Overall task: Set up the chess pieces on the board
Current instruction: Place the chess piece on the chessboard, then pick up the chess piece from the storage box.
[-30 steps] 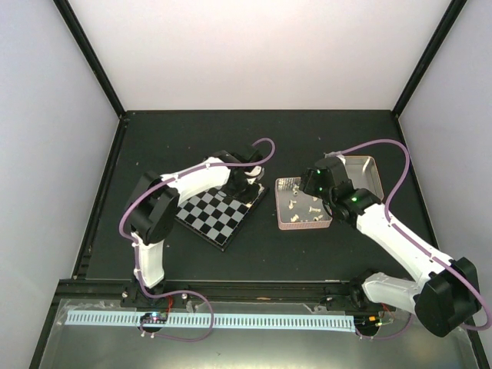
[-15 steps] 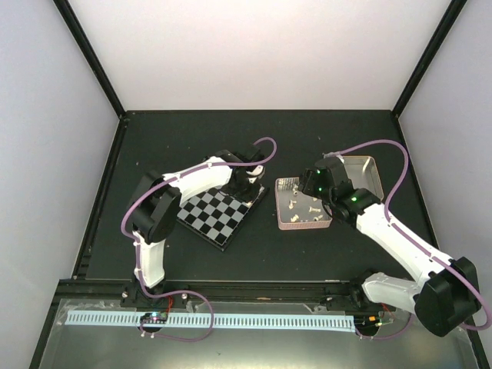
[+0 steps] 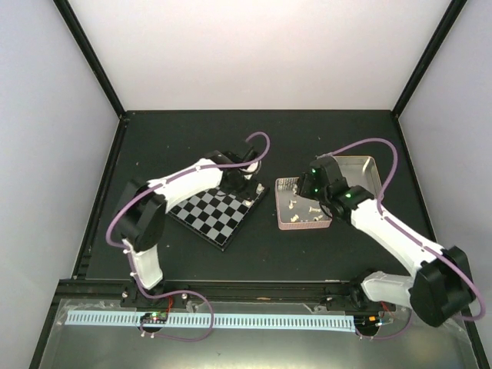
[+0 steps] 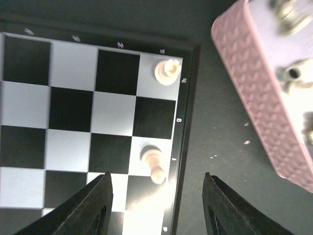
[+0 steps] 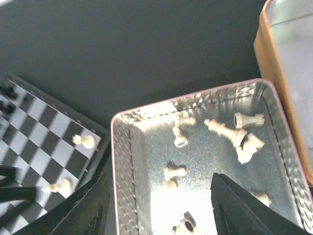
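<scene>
now | left pincer (image 4: 156, 182) spread | right pincer (image 5: 160, 180) spread | pink tin (image 5: 121, 161) between board (image 4: 73, 107), gold tin (image 5: 265, 61)

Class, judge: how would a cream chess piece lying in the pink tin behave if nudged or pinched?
Probably rolls: the pieces lie on their sides, with round bases. Likely light and easily flicked, being tiny beside the tin. Narrow stems may slip from a pinch.

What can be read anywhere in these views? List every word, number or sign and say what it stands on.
Small white marks on the black edge of the board, left wrist view: likely coordinates, too small and blurred to read.
On the pink tin, the gold tin and the chess pieces: no text shows.
Top view: nothing readable.
</scene>
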`<state>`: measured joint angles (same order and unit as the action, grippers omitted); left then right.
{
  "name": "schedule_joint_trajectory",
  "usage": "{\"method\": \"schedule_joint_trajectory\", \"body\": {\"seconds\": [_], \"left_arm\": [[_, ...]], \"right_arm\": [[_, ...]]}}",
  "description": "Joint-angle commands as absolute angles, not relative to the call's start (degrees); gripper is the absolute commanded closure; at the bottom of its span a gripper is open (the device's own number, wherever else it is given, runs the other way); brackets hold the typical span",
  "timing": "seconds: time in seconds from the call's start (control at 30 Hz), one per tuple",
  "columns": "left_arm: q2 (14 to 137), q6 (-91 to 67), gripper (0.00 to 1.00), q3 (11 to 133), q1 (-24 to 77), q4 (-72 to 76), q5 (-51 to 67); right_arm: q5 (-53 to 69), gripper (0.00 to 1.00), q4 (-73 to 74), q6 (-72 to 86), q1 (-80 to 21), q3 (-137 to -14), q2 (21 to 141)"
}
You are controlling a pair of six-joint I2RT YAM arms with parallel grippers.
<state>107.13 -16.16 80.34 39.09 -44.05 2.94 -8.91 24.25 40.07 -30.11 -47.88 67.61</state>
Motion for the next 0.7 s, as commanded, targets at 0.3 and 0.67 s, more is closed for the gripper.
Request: {"method": "schedule_joint_trajectory", "body": {"seconds": [0.3, 0.67], "left_arm": [[77.0, -22.1, 0.43, 62.5, 34.3, -25.5, -2.4], [60.1, -18.4, 0.38, 56.5, 32.7, -24.4, -10.9]], "right_arm": [[-2.8, 0.57, 35.5, 28.7, -33.5, -58.4, 89.3], [-9.7, 0.8, 35.8, 31.6, -36.3, -60.9, 97.1]]}}
